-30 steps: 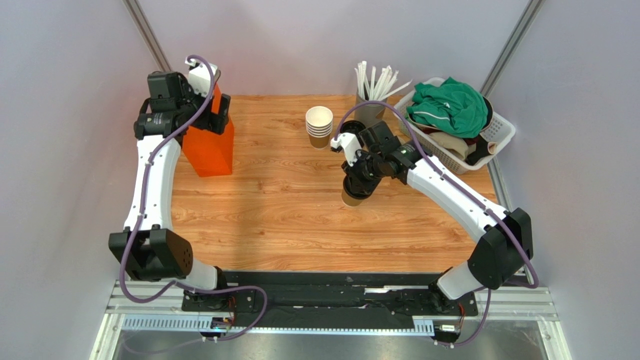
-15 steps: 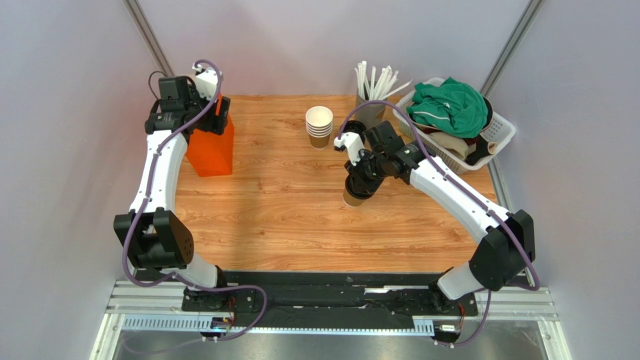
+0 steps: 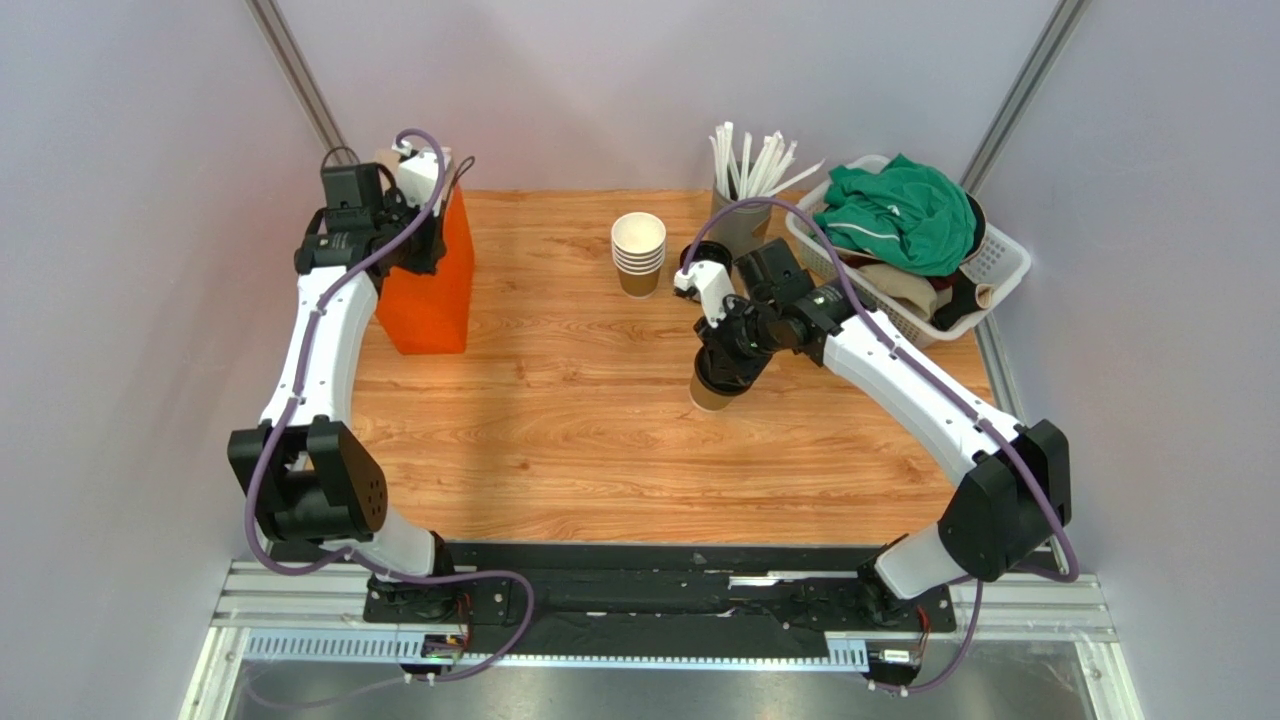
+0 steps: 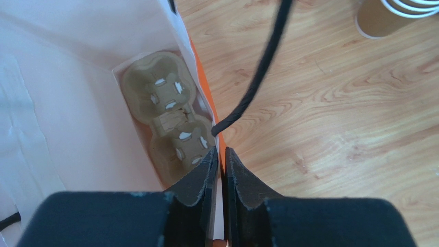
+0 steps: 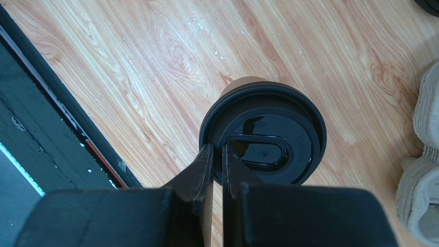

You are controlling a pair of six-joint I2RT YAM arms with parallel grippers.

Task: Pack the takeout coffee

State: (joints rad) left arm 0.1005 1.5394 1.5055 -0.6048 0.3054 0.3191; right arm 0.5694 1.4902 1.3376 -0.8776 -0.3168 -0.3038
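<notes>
One takeout coffee (image 3: pixel 706 396) hangs upright from the right gripper just above the wooden surface, a little right of the middle, its black lid (image 5: pixel 268 131) seated on the tan cup. The right gripper (image 5: pixel 217 154) comes down from above. Its fingers are drawn almost together and clamped on the near part of the lid's rim, one outside the rim and one on top.

One orange paper bag (image 3: pixel 428 293) stands open at the far left corner. The left gripper (image 4: pixel 220 157) is pinched on the top edge of the bag's right wall. One pulp cup carrier (image 4: pixel 167 116) lies on the bag's floor with two wells showing, and a black cord handle (image 4: pixel 257 67) crosses above.

One stack of lidless paper cups (image 3: pixel 639 252) sits near the middle of the far edge; the number of cups cannot be told. To its right is one holder of white straws (image 3: pixel 751 162). One white basket (image 3: pixel 999 270) of clothes fills the far right corner and reaches past the right edge.

Bare wood runs between bag and coffee, and along the whole near edge.
</notes>
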